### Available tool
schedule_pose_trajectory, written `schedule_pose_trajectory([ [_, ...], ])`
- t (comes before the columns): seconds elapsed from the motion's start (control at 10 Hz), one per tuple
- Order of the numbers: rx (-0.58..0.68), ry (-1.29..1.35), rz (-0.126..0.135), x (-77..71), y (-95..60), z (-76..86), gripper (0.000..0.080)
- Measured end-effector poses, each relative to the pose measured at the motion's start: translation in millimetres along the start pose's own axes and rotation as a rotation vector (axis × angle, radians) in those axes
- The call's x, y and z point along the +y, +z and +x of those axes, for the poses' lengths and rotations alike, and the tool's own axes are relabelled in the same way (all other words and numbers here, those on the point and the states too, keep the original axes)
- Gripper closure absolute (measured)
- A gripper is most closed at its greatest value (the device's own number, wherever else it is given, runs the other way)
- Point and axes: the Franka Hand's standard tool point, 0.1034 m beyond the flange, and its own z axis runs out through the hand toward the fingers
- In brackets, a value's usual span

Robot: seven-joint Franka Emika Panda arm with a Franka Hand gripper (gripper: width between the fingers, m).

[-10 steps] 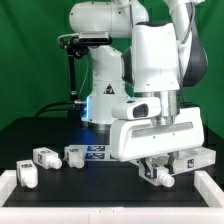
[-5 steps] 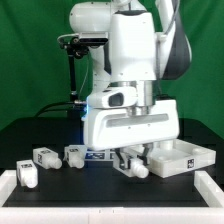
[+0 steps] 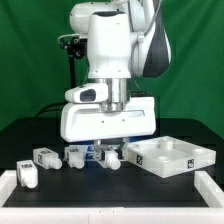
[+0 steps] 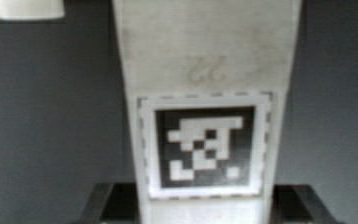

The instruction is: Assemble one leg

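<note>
Claw (image 3: pixel 109 150) grips one leg (image 3: pixel 111 161) — held low over the table (image 3: pixel 40 132), just beside the panel (image 3: pixel 172 158), being carried away from it. Loose toward the exterior view's left lie three more, spaced, I judge, for taking singly: front leg (image 3: pixel 27 175), middle leg (image 3: pixel 45 158), back leg (image 3: pixel 73 155). Four legs in all — one panel.

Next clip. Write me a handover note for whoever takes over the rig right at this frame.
Gripper: shut on the leg, held low near the table, to the exterior view's left of the socketed panel.
Three spare legs lie loose further to the exterior view's left.
Done: one leg picked up.
Left: bring it to a socket in the panel and fix it there; no leg shows in the panel yet.
</note>
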Motion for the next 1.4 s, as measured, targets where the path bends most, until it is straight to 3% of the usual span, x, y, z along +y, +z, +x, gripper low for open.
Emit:
schedule_pose_trajectory([
  [0.3,-0.041,0.043,0.022,8.4,1.5,-8.7,0.0512],
  [0.5,-0.071,0.070,0.029,17.4,7.7,-35.3,0.0512],
  [0.7,-0.093,0.077,0.039,10.9,15.9,-47.0,0.0512],
  [1.1,-0.085,0.077,0.040,-3.1,16.3,-40.1,0.0512],
  [1.4,-0.085,0.069,0.040,-5.2,16.3,-38.7,0.0512],
])
